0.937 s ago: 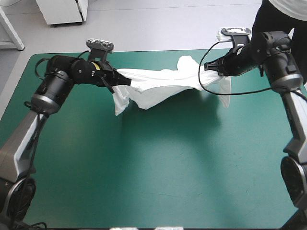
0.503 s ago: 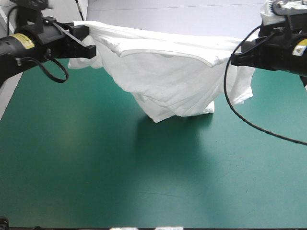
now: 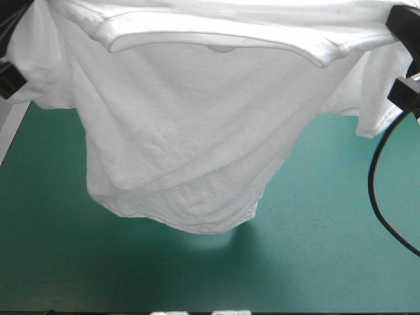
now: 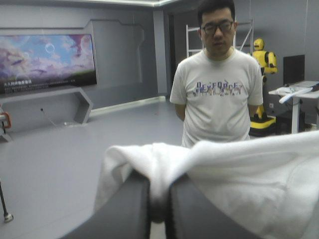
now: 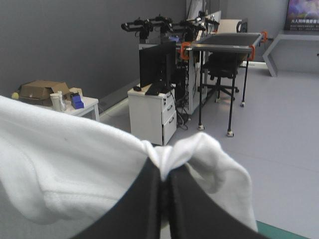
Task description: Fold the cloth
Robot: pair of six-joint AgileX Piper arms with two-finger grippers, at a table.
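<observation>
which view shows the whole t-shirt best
The high view: the T-shirt hangs spread wide over the table, its lower edge visible. The left wrist view shows only a bunch pinched in the left gripper; the right wrist view, the same in the right gripper.

1 white T-shirt (image 3: 190, 131). 2 grippers: 1 left gripper (image 4: 158, 181) at the T-shirt's left end, 1 right gripper (image 5: 164, 174) at its right end. 2 black fingers (image 4: 124, 209) per gripper, 4 total. 2 short sleeves (image 3: 371, 98), 1 per side of the T-shirt. 1 table (image 3: 328, 249) w/ teal-green cover, below the T-shirt.
</observation>
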